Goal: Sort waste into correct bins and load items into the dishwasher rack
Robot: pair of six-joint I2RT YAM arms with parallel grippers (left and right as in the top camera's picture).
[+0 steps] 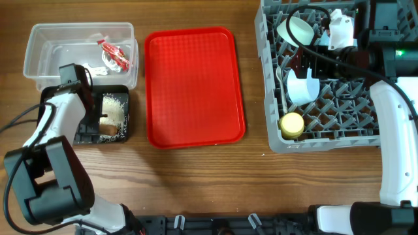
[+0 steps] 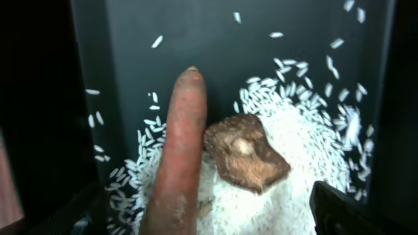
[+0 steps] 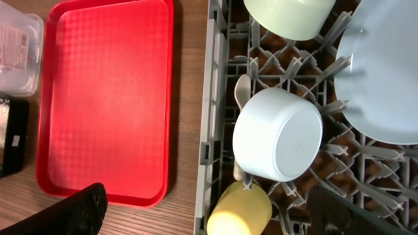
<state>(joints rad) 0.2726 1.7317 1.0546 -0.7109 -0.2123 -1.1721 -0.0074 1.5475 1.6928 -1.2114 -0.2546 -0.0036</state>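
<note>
Left wrist, carrot point(image 2: 177, 163) beside black tray point(image 2: 130, 52) wall

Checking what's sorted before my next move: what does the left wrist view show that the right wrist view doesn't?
Only left wrist: carrot-like stick, brown lump and rice crumbs lying in the black tray. Only right wrist: red tray, clear tub, and the rack holding two whitish bowls, plate and yellow cup. Both: the black tray.

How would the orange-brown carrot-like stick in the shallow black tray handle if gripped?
The orange-brown carrot-like stick looks solid and straight, so probably stiff. Its rounded, tapering shape may roll on the shallow black tray; loose white rice grains around it could let it slide.
</note>
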